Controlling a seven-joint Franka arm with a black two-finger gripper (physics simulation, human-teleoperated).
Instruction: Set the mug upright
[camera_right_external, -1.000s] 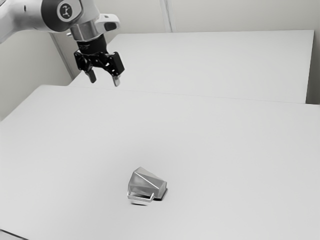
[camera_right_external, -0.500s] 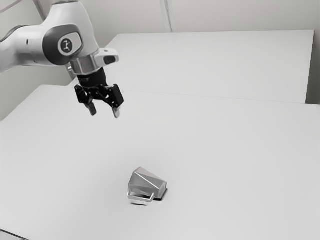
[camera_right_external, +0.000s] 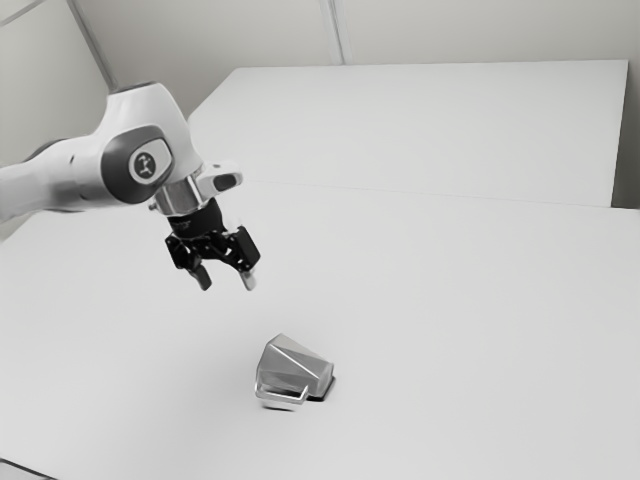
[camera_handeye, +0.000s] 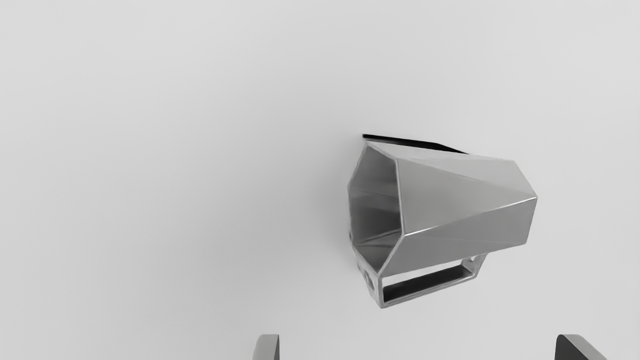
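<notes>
"How did the end effector (camera_right_external: 227, 286) stand?"

"Spread, with nothing between its fingers."

"What could have gone wrong?"

"A descending finger could have snagged the handle (camera_handeye: 430, 292); a pinch on the mug's (camera_right_external: 295, 368) tapering walls might have slipped as it turned."

"And where was it?"

"Below and apparently somewhat ahead of the end effector, well apart, on its side on the desk (camera_right_external: 450, 300)."

Mug (camera_handeye: 465, 200) on its side, handle (camera_handeye: 429, 291) (seemingly metal)

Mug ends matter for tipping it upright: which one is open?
The wider end, toward the exterior view's left: its hollow shows; the other end is narrower.
</notes>
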